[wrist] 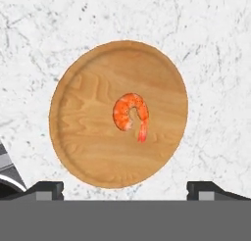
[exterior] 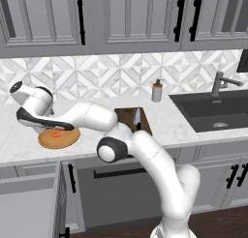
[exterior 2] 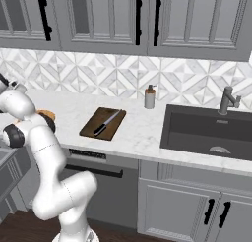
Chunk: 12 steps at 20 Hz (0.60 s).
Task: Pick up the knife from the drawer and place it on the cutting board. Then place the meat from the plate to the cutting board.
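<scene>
Fingers [wrist: 49,188] are seen spread wide apart at the bottom of the hand view, with nothing held between them; the gripper [wrist: 125,191] hangs above the plate [wrist: 83,137]. From the midpoint between the tips, the meat [wrist: 131,113] lies toward 12 o'clock, close to the middle of the plate and slightly toward 1 o'clock of its centre. Its curved body is arched toward 12 o'clock, and the thin tail is pointed toward 6 o'clock, so the long axis runs roughly from 12 to 6 in that view. A descent with a shift toward 12 o'clock, over the meat, is judged to be what the pick calls for. Farther along the tabletop [exterior 2: 142,133], the cutting board [exterior 2: 89,128] is seen toward 3 o'clock of the plate in the left base view. The knife [exterior 2: 106,123] is already laid on it, the black handle nearest the tabletop's front edge and the blade pointed away toward the backsplash.
</scene>
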{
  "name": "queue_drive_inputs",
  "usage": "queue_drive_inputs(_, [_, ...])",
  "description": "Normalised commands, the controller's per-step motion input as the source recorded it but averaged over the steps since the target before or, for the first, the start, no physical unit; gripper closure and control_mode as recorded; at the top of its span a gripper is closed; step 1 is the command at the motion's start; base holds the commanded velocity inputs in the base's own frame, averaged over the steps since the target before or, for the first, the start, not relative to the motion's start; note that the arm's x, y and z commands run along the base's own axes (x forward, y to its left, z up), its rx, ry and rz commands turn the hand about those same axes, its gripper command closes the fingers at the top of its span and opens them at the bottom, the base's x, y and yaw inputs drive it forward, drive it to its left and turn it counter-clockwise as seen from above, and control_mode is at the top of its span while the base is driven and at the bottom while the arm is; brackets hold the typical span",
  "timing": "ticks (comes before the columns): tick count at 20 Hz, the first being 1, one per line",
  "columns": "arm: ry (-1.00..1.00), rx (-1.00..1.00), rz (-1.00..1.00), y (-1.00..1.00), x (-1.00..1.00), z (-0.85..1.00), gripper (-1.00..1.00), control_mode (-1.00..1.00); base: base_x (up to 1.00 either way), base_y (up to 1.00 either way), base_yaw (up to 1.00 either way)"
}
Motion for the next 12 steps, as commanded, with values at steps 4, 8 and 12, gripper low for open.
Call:
queue_drive_inputs(4, [-0.11, 0.47, 0.25, -0.96, -0.16, -0.65, -1.0, -1.0, 0.0, 0.0, 0.0])
queue_drive_inputs(8, [-0.04, 0.39, 0.31, -0.46, -0.06, -0.99, -1.0, -1.0, 0.0, 0.0, 0.0])
queue_drive_inputs(12, [-0.11, 0.12, 0.32, -0.04, -0.21, -0.84, -1.0, -1.0, 0.0, 0.0, 0.0])
